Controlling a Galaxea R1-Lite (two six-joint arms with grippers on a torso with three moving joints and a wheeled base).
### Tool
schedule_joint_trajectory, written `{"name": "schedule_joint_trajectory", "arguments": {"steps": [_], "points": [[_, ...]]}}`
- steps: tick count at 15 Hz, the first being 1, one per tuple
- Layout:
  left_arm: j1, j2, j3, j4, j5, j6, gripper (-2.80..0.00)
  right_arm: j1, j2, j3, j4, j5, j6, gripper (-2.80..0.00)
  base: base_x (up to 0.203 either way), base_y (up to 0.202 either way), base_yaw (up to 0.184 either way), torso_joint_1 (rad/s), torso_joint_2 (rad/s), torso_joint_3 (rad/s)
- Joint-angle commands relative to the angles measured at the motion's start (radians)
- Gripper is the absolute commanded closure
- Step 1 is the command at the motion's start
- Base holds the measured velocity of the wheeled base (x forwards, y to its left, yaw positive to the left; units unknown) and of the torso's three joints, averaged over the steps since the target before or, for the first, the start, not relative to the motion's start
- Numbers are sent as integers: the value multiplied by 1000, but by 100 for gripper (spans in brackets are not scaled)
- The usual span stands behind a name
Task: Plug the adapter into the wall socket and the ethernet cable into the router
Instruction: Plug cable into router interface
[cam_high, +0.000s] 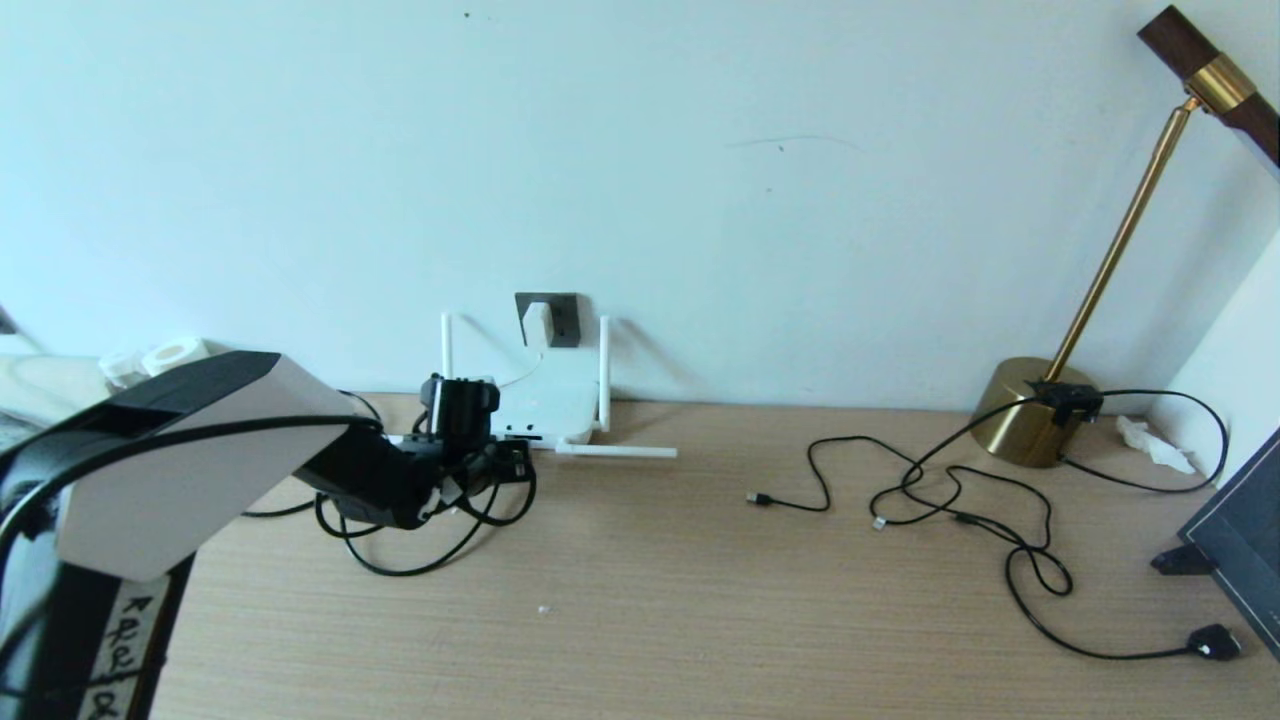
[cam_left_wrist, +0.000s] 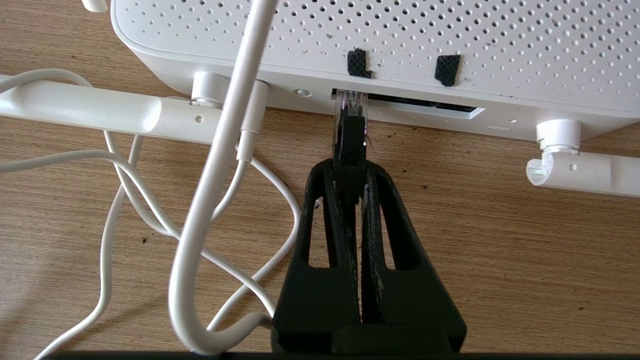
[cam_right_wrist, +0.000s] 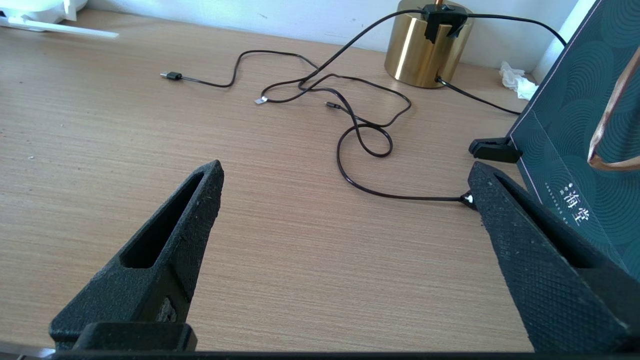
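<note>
The white router (cam_high: 545, 405) lies against the wall below the dark grey wall socket (cam_high: 560, 318). The white adapter (cam_high: 537, 322) sits on the socket's face. My left gripper (cam_left_wrist: 350, 170) is shut on the ethernet cable's black plug (cam_left_wrist: 350, 135), whose clear tip touches the left end of the router's (cam_left_wrist: 380, 45) dark port slot. The ethernet cable (cam_high: 420, 565) loops on the table under my left arm. My right gripper (cam_right_wrist: 346, 167) hovers open over bare table at the right, holding nothing.
Thin white cords (cam_left_wrist: 215, 165) curl left of the plug, and router antennas (cam_left_wrist: 100, 107) lie flat at both sides. At the right are thin black cables (cam_high: 950, 500), a brass lamp base (cam_high: 1035, 425), a black plug (cam_high: 1215, 642) and a dark box (cam_high: 1245, 530).
</note>
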Motion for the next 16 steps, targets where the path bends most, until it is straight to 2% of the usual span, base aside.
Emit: {"name": "schedule_joint_trajectory", "arguments": {"steps": [1,16], "points": [[1,-5,-1,-9,1,-1,0,1,2,0,0,0,0,-280,0,0,0,0,0,0],[1,-44,24,-12,2,35,0,1,2,0,0,0,0,-280,0,0,0,0,0,0]]}}
